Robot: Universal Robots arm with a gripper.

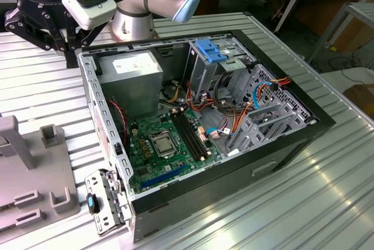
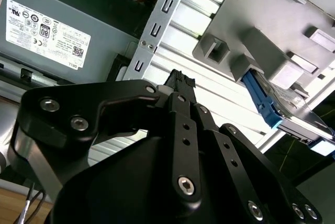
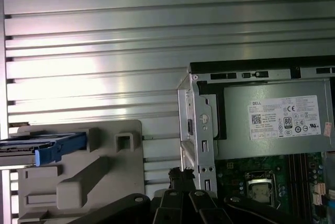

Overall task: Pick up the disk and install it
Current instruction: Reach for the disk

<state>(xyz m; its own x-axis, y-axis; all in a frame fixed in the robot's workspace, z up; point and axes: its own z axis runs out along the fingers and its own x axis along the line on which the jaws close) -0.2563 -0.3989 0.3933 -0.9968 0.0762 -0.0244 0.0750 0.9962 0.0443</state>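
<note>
The disk [image 3: 21,148], a grey metal drive in a bright blue carrier, lies on the grey plastic fixture [image 3: 78,182] on the ribbed table beside the computer case. In the second wrist view the disk [image 2: 296,114] shows its blue rail end sticking out past the fixture [image 2: 251,41]. My gripper [image 1: 70,51] hangs at the back corner of the case, at the exterior view's left. In both wrist views its black fingertips [image 2: 180,80] [image 3: 180,174] are together with nothing between them, above the table strip between case and fixture. The disk is a short way off.
The open computer case [image 1: 292,145] lies on its side with motherboard [image 1: 166,145], power supply [image 1: 131,77] and grey drive cage [image 1: 234,69] carrying a fixed blue bracket [image 1: 211,51]. Coloured cables cross the middle. The case's metal rear wall [image 3: 196,124] stands close to my fingertips.
</note>
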